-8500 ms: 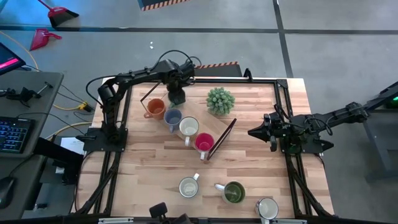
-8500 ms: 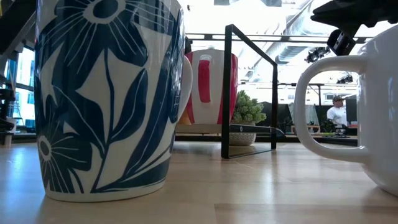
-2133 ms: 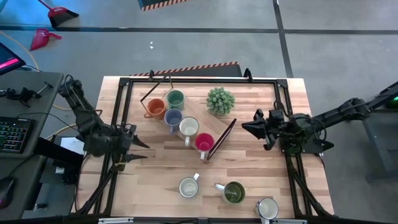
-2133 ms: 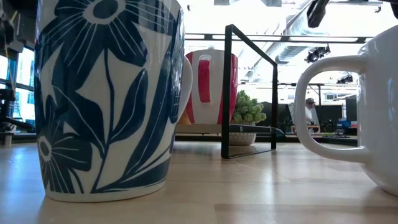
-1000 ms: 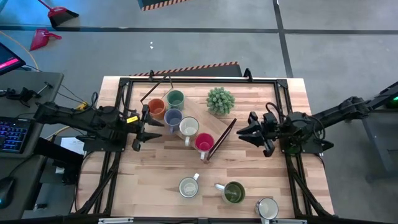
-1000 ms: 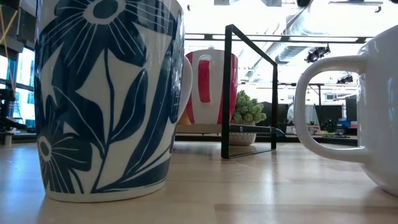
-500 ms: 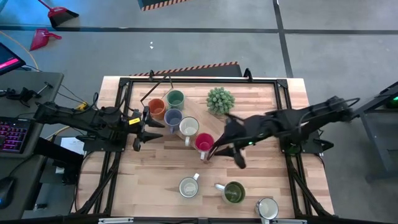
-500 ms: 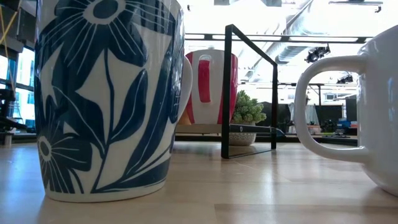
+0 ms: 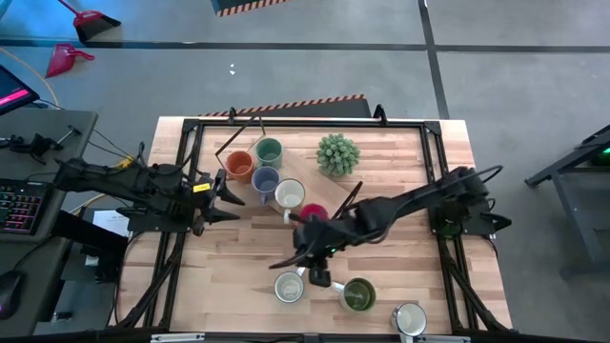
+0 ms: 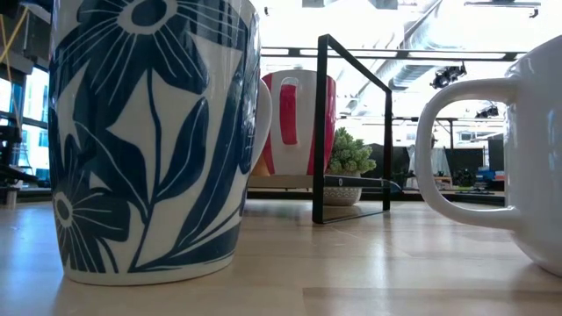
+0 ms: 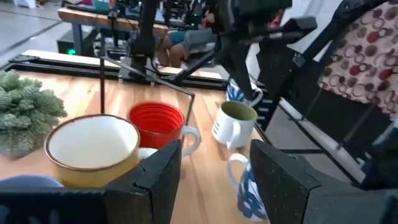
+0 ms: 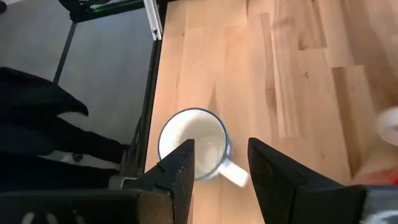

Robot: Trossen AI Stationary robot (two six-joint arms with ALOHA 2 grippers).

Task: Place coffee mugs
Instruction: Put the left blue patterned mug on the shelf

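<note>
The table (image 9: 400,286) is pale planked wood with a smooth, faintly shiny finish. The blue-patterned mug (image 10: 154,132) and the white mug (image 10: 518,140) look like glossy glazed ceramic, as do the red mug (image 11: 158,124) and the cream mug (image 11: 93,149). The thin frame (image 10: 351,123) is matt black metal. The plant (image 9: 337,153) looks rough and spiky.

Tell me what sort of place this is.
Probably a robotics lab or workshop: a wooden table edged by a black metal frame on a bare grey floor, with a keyboard on a side desk.
</note>
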